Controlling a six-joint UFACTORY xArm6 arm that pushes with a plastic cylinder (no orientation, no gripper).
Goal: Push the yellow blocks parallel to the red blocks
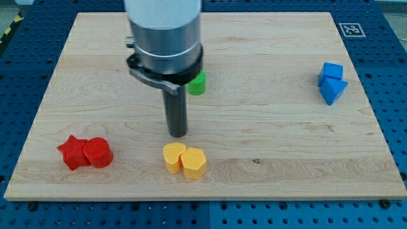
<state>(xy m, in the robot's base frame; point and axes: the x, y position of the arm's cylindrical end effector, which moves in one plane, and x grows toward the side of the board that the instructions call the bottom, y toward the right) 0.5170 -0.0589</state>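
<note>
Two yellow blocks lie touching near the view's bottom centre: a heart-like yellow block (173, 156) on the left and a yellow hexagon block (194, 163) on the right. Two red blocks sit touching at the bottom left: a red star (72, 152) and a red cylinder (98, 152). My tip (178, 133) rests on the board just above the yellow pair, a short gap away, not touching them.
A green block (197, 83) sits partly hidden behind the arm's body near the top centre. Two blue blocks (331, 83) sit touching at the view's right. The wooden board (286, 146) ends on blue pegboard all around.
</note>
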